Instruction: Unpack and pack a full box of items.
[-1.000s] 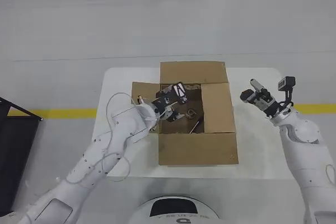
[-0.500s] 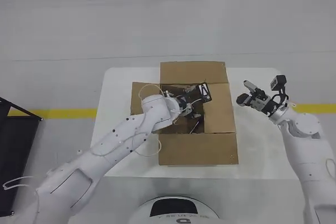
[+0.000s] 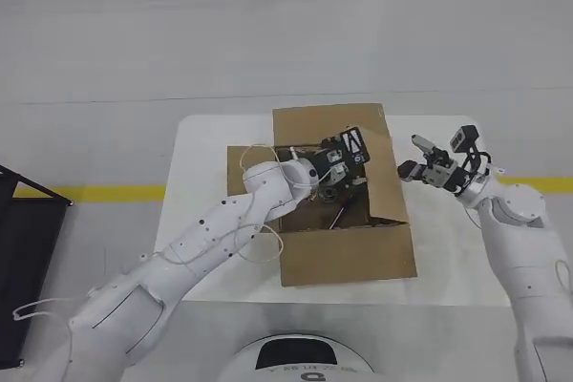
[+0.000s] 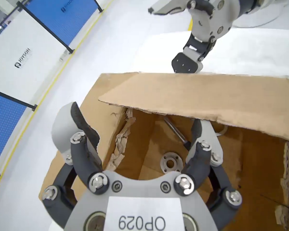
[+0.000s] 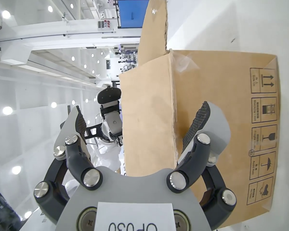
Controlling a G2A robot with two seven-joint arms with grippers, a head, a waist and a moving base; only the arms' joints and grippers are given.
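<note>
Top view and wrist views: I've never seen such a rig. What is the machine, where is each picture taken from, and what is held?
A two-armed robot works at a white table. The top view looks down from above its arms; each wrist view looks out from one wrist. An open cardboard box stands on the table, with a round metal flange and a rod inside. The left gripper is open over the box, the right gripper open beside it. Neither holds anything.
</note>
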